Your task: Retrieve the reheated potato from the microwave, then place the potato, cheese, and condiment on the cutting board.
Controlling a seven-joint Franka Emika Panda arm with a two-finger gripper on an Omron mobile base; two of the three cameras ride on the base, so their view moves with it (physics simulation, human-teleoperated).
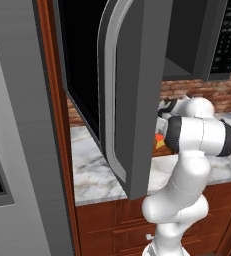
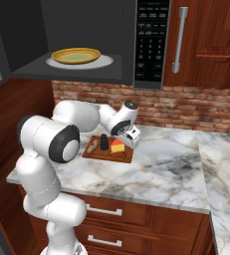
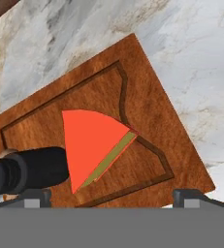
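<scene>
In the left base view we see the large dark grey microwave (image 1: 137, 90) with its black-windowed door swung wide toward us, hiding most of the white marble table (image 1: 94, 172). Beside the arm's elbow a sliver of the small yellow-orange cheese wedge with a red rind (image 1: 159, 141) peeks out.

In the right base view the flat reddish-brown wooden cutting board (image 2: 121, 157) lies on the table below the microwave. On it stand the tiny black condiment bottle (image 2: 104, 142), the cheese touching or just beside it, and a brownish lump at the left end that we take for the potato (image 2: 92, 146). Our tool (image 2: 134, 135) hovers just beside the board's far right edge. A yellow plate (image 2: 76, 55) sits on the microwave's turntable, with nothing on it. Red brick backs the table, and reddish-brown cabinets hang above.

In the hand view the tool's fingertips stand wide apart with nothing between them, the cheese and bottle close below.

We judge all three items placed. The risk lies in withdrawing: a low sweep could clip the bottle and topple it, or the arm could strike the open door.
</scene>
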